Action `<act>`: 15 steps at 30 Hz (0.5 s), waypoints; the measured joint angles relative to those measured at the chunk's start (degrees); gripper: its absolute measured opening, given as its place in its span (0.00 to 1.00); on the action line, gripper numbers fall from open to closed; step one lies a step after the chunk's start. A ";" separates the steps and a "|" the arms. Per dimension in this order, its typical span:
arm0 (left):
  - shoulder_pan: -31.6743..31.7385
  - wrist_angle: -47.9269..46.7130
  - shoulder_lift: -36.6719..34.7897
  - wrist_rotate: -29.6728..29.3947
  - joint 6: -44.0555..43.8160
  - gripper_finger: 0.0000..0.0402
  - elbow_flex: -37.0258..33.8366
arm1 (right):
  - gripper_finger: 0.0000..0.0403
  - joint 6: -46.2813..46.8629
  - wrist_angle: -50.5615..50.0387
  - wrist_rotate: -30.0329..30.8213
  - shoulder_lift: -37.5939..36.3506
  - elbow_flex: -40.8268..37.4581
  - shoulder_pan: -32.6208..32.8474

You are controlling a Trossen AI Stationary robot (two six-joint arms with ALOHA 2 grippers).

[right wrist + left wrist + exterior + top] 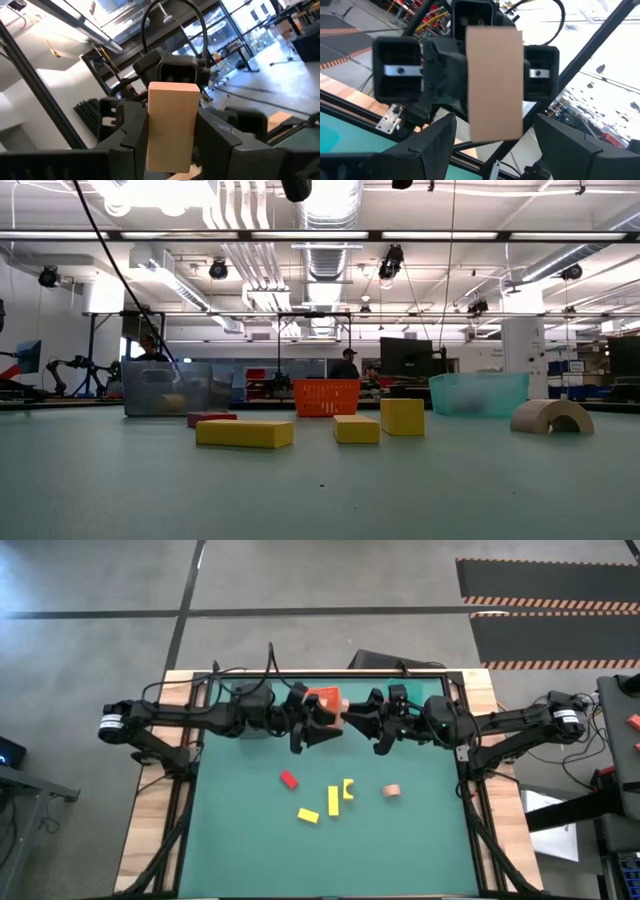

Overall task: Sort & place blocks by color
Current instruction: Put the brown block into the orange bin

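Left gripper (322, 733): upper centre, jaws spread, empty, facing the block.
Pale tan rectangular block (171, 127): upper centre, above table, between both grippers.
Right gripper (350, 718): clamped on block.
Risk: early release during handover drops block.

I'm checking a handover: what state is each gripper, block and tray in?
right gripper: shut on tan block, held off the table
left gripper: open, facing that block
yellow blocks: lying loose on the table
red block: lying loose
arch block: standing on its feet
orange tray: upright, contents hidden
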 joint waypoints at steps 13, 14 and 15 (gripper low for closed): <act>0.76 -1.11 0.04 -0.20 0.40 0.57 0.00 | 0.30 2.30 -3.57 0.10 -0.11 0.00 0.02; 0.76 -1.71 0.04 -0.20 0.41 0.55 0.00 | 0.31 2.28 -3.59 0.12 -0.11 0.00 0.02; 0.76 -2.30 0.05 -0.20 0.42 0.53 0.00 | 0.31 2.28 -3.59 0.13 -0.11 0.00 0.02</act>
